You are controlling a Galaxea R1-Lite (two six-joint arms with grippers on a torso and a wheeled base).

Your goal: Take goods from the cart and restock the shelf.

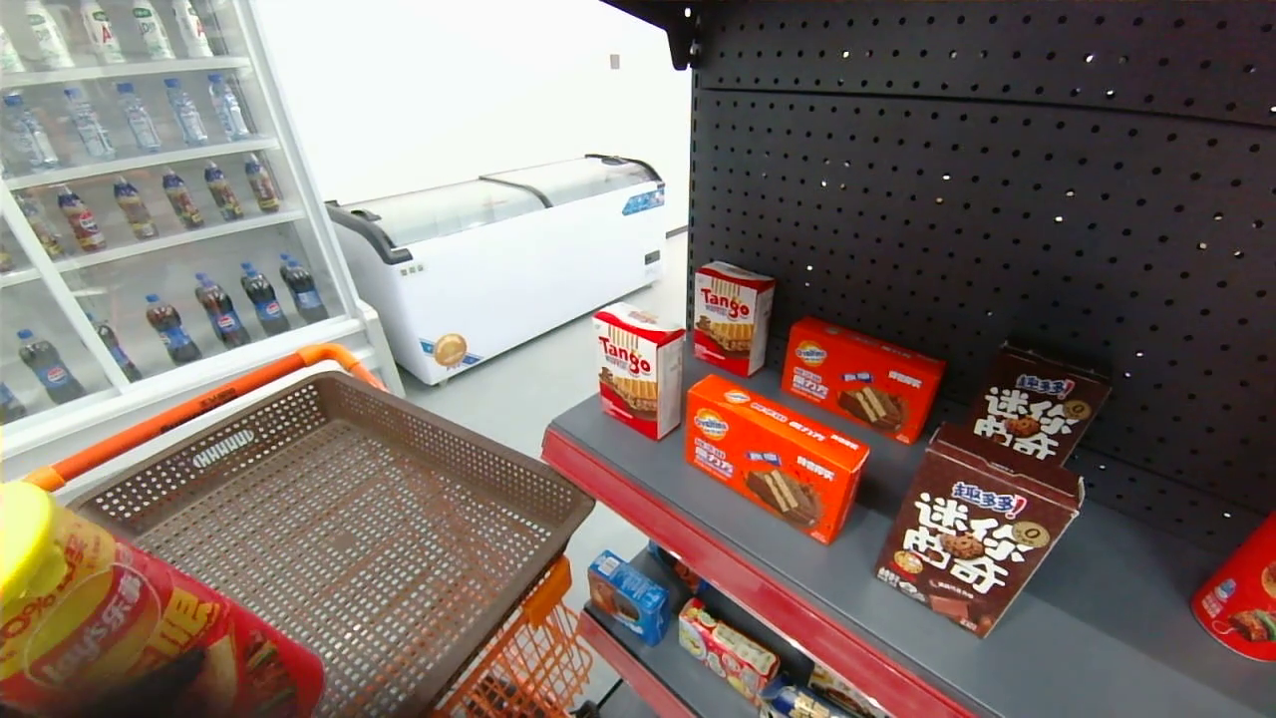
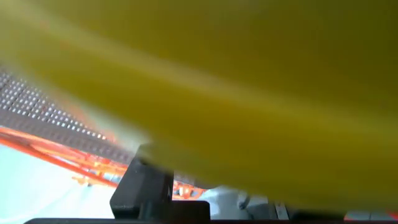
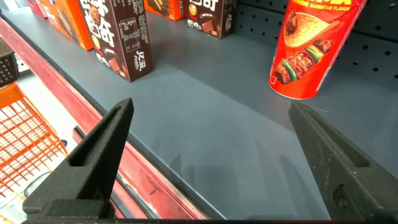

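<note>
Left pincer (image 1: 140,688): clenched on a red chip canister (image 1: 120,618) with a yellow lid (image 2: 249,93). The canister is tilted and held low above the brown cart basket (image 1: 478,439).

Right pincer (image 3: 210,118): released, jaws spread wide, touching nothing. It hovers over a bare stretch of the grey shelf (image 1: 638,449), near a second red canister (image 3: 311,50) that stands upright.

Shelf stock: two white-and-red wafer boxes (image 1: 638,369), two orange boxes (image 1: 773,457), and two brown boxes with white lettering (image 1: 972,529).
</note>
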